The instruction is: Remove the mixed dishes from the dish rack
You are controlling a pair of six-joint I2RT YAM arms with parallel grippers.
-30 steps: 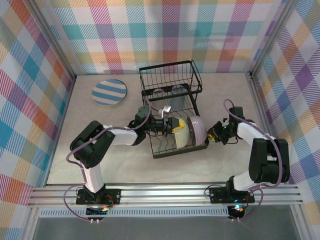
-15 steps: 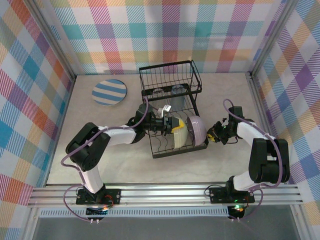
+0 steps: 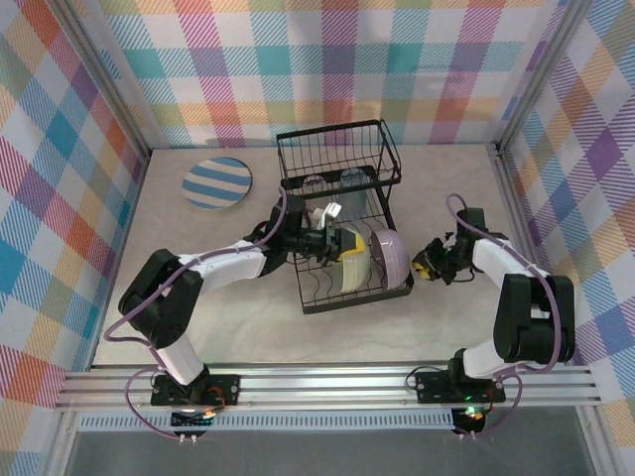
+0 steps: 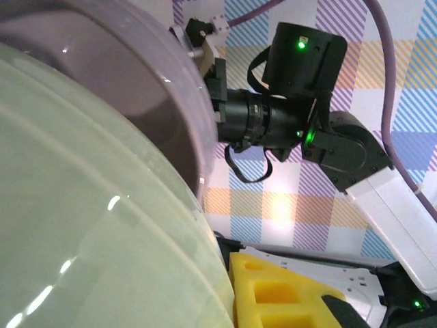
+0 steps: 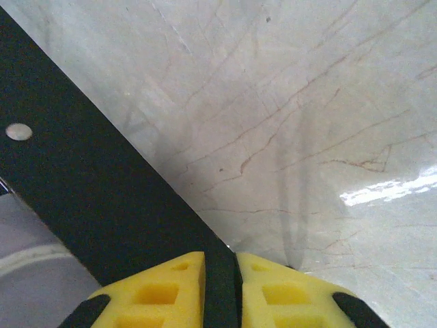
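Observation:
The black dish rack (image 3: 337, 149) stands mid-table. A pale green bowl (image 3: 359, 266) and a lavender bowl (image 3: 394, 258) stand on edge in its slotted base. My left gripper (image 3: 334, 241) reaches into the rack from the left, shut on the green bowl's rim. In the left wrist view the green bowl (image 4: 89, 219) lies against my yellow finger (image 4: 287, 294), with the lavender bowl (image 4: 136, 89) behind it. My right gripper (image 3: 426, 266) is at the rack's right side, shut on its black edge bar (image 5: 89, 184), which runs between the fingertips (image 5: 220, 277). A grey-blue tumbler (image 3: 352, 180) sits in the basket end.
A blue-and-white striped plate (image 3: 218, 183) lies flat on the table at the far left. Plaid walls close in the marble table (image 3: 198, 317) on three sides. My right arm (image 4: 293, 116) shows beyond the bowls in the left wrist view.
My left gripper has lifted slightly, taking the green bowl's rim with it. The right gripper has stayed at the rack's edge.

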